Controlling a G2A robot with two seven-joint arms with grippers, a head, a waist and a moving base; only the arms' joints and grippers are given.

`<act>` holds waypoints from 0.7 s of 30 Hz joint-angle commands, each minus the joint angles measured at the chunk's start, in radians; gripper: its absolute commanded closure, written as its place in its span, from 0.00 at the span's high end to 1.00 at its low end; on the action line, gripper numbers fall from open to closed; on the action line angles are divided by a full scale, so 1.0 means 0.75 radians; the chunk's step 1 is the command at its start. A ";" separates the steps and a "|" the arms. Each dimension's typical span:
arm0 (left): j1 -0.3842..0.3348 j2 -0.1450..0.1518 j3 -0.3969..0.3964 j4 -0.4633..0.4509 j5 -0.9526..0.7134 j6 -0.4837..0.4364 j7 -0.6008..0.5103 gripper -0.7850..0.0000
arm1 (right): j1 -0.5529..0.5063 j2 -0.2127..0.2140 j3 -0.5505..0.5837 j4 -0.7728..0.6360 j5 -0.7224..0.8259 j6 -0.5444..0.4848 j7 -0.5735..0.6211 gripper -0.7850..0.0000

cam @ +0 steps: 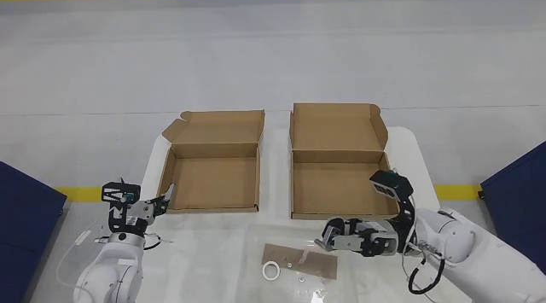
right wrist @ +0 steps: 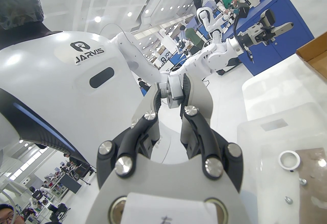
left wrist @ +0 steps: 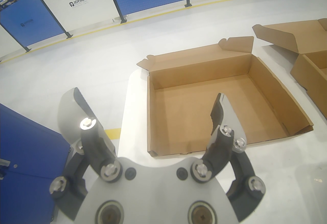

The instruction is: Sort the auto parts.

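Top view: two boxes (cam: 213,182) (cam: 337,188), one white ring (cam: 271,270); left jaws apart, right jaws around one metal part (right wrist: 172,93).

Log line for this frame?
left gripper open, beside left box | right gripper shut on metal part, over tray | left box, right box empty

1. Right arm (cam: 478,247) — glossy white shell, black cable (cam: 424,276) looping beneath.
2. Left gripper (left wrist: 147,93): pale grey plate, black links, bright round screws.
3. Torso (right wrist: 51,87) — white, dark band, blue stripe.
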 commanded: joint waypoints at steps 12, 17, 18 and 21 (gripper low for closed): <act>0.000 0.000 0.000 0.000 0.000 0.000 0.000 1.00 | 0.026 -0.025 0.004 -0.200 0.368 -0.005 0.040 0.00; 0.000 0.000 0.000 0.000 0.000 0.000 0.000 1.00 | 0.036 -0.030 -0.002 -0.225 0.407 -0.005 0.040 0.00; 0.000 0.000 0.000 0.000 0.000 0.000 0.000 1.00 | 0.036 -0.030 -0.002 -0.225 0.407 -0.005 0.040 0.00; 0.000 0.000 0.000 0.000 0.000 0.000 0.000 1.00 | 0.036 -0.030 -0.002 -0.225 0.407 -0.005 0.040 0.00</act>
